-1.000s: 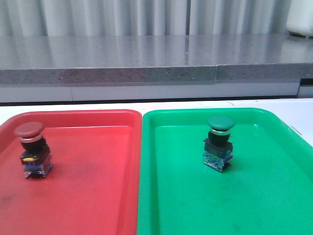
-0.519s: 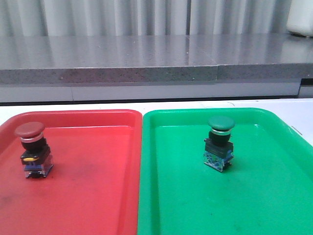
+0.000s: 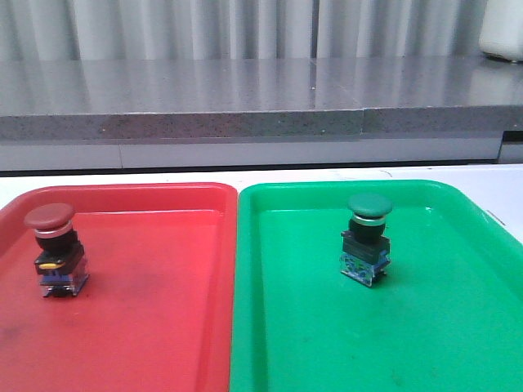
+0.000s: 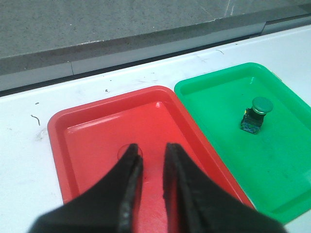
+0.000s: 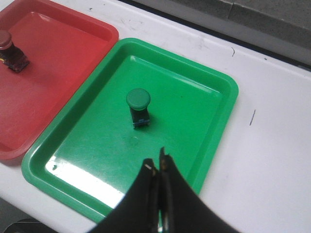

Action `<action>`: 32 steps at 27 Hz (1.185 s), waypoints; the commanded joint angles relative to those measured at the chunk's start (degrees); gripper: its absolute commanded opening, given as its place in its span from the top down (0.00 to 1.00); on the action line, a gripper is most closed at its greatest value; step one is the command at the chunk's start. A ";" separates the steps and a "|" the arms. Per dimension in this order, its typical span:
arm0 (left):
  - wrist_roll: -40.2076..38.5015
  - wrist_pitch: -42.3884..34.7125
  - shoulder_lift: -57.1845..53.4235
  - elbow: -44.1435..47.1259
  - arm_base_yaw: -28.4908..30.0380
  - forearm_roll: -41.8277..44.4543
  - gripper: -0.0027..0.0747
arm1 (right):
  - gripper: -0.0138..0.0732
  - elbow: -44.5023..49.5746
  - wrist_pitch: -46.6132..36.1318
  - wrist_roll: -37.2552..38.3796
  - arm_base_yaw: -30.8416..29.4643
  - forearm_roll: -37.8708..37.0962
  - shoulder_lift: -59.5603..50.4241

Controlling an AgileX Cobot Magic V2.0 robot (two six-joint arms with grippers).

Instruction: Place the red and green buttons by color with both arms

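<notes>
Nothing has shifted: domed red button point(image 3: 55, 250) upright in glossy red tray point(image 3: 163, 327), green button point(image 3: 366, 238) in green tray point(image 3: 458, 327). Left gripper point(image 4: 150, 160) slightly parted, empty; right gripper point(image 5: 156, 167) pressed together.

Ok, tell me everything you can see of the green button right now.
The green button is a mushroom-head push switch: a domed green cap, a silvery collar beneath it, a black body and a bluish clear base. It stands upright on the floor of the green tray, toward the tray's far half, clear of its walls. Nothing grips it; only the tray touches it. The right gripper is apart from it, jaws closed.
</notes>
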 commanded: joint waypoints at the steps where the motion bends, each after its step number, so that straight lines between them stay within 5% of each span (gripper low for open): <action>1: 0.12 -3.72 0.22 -1.49 -0.48 -0.41 0.99 | 0.97 -1.17 -3.68 -0.07 0.10 -0.01 -0.01; 14: 0.12 -6.50 -3.47 1.51 -0.37 -0.90 0.99 | 0.97 -1.17 -3.72 -0.07 0.10 -0.01 0.04; 26: 0.12 -29.24 -25.09 29.88 19.73 -0.80 0.99 | 0.97 -1.17 -3.72 -0.07 0.10 -0.01 0.04; 32: -0.35 -33.59 -31.62 39.96 23.30 -2.78 0.99 | 0.97 -1.17 -3.65 -0.07 0.10 -0.01 0.04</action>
